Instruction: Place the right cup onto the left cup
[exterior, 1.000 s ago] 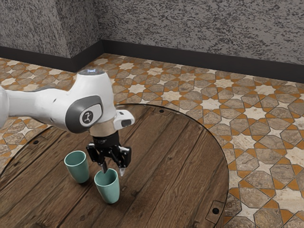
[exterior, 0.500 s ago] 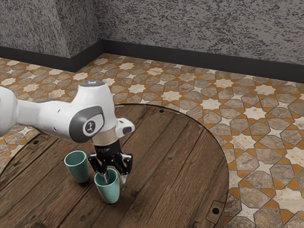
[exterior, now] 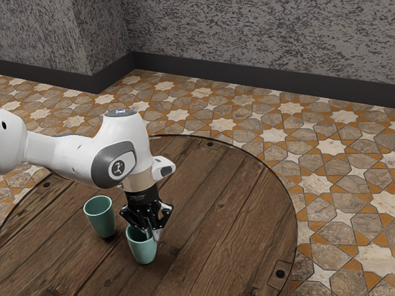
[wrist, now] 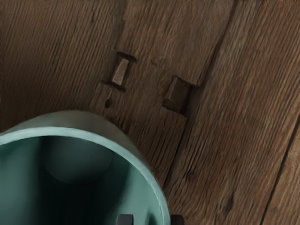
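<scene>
I've got the gripper [exterior: 154,237] down at the rim of the right cup [exterior: 143,250], on the edge facing the exterior view's right, but from here I can't tell whether the jaws have clamped on the wall or stand apart. That cup is on the tabletop [exterior: 210,209], roughly upright, mouth up, with the left cup [exterior: 100,216] near it, toward the exterior view's left. I expect the cup to be light and stiff, thin-walled plastic or glazed ceramic; I can't say which, so I'd treat it as something that could chip. The surface looks smooth with a faint sheen, so I'd count on it being a little slippery, and the sides narrow toward the base, which means a pinch on the slanted wall may tip the cup or creep toward the lip. The side wall just below the rim is a sensible hold: deep enough for a firm bite, shallow enough to keep the base free for going into the other cup. Held off-centre like this, it will probably want to swing, so I'd squeeze moderately, lift slowly and check that it hangs straight. When lowering, I'd let go before the jaws foul the left cup's rim, since the matching taper should guide it in.
</scene>
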